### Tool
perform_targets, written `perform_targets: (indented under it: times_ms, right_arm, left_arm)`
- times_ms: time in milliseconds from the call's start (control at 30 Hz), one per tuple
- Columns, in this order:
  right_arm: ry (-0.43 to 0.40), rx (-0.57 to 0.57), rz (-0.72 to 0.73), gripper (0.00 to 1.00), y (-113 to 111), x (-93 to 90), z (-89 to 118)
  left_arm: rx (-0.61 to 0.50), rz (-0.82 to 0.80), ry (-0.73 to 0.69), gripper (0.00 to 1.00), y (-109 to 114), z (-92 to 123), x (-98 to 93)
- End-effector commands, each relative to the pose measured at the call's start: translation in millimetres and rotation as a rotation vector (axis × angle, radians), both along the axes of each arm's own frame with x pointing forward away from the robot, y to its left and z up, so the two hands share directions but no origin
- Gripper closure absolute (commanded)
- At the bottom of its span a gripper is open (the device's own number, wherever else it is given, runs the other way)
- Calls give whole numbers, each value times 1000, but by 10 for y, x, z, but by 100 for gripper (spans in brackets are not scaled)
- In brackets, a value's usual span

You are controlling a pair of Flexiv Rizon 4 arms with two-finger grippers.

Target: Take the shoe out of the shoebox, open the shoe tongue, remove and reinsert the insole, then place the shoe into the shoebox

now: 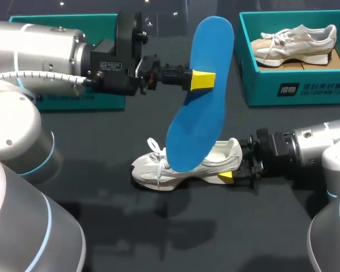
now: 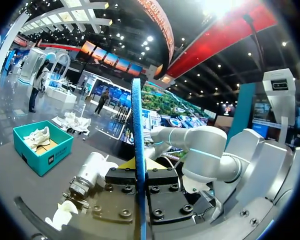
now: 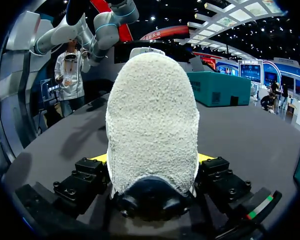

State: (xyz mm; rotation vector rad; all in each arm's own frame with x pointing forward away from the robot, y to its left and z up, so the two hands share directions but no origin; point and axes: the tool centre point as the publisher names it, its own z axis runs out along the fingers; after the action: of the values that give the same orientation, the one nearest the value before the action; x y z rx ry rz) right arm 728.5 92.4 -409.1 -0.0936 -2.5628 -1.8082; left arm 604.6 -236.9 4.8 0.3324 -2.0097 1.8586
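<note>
Well, in the head view my left gripper (image 1: 203, 80) is clenched on the insole (image 1: 199, 99) near its middle, holding it tilted in the air over the shoe (image 1: 181, 168). The shoe stands on the table (image 1: 158, 238), and my right gripper (image 1: 229, 175) pinches its heel. The box (image 1: 306, 90) sits well apart, with the other shoe (image 1: 294, 41) in it. My worry is the insole's lower end: it could catch the collar or tongue and buckle instead of sliding in. A push there could also swing the shoe about its pinched heel. This view cannot tell me whether that end is lined up with the opening. The left wrist view adds the insole edge-on, straight and squarely between the fingers, so a slip looks unlikely, but it hides the opening. The right wrist view shows yellow tips against both sides of the heel, a firm hold. The heel blocks the middle of the view, though.
</note>
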Motion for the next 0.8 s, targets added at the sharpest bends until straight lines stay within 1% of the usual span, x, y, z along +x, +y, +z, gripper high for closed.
perform_targets:
  times_ms: [33,300,500,800]
  right_arm:
    - [0,-3,-2,100,12,-10,3]
    - [0,-3,-2,100,12,-10,3]
    - [0,-3,-2,100,12,-10,3]
    - [0,-3,-2,100,12,-10,3]
  left_arm:
    - [-12,11,11,100,81,-124,-50]
    - [-49,44,37,100,151,-148,-127]
    - [-36,46,39,100,116,-198,-187]
    - [-34,47,42,100,114,-201,-184]
